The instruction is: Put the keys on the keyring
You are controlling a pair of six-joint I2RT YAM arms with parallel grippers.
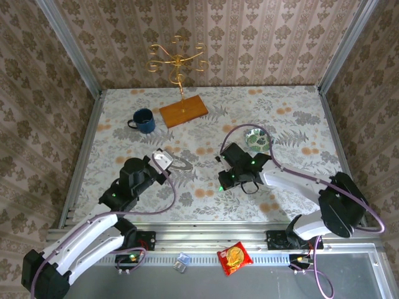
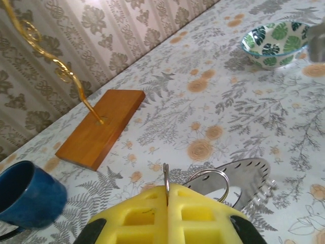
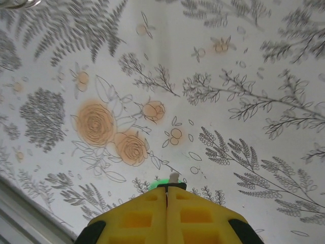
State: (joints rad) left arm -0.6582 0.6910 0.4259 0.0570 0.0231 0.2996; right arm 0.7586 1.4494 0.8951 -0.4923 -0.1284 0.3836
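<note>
Left claw pinches the keyring; right claw clamps the green key.

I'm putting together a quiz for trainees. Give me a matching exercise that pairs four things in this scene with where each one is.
1 blue mug
2 leaf-patterned bowl
3 keyring
4 green-headed key

A held by the right gripper
B held by the left gripper
C next to the wooden base
D resting on the table, right half

Pairs: 1-C, 2-D, 3-B, 4-A
</note>
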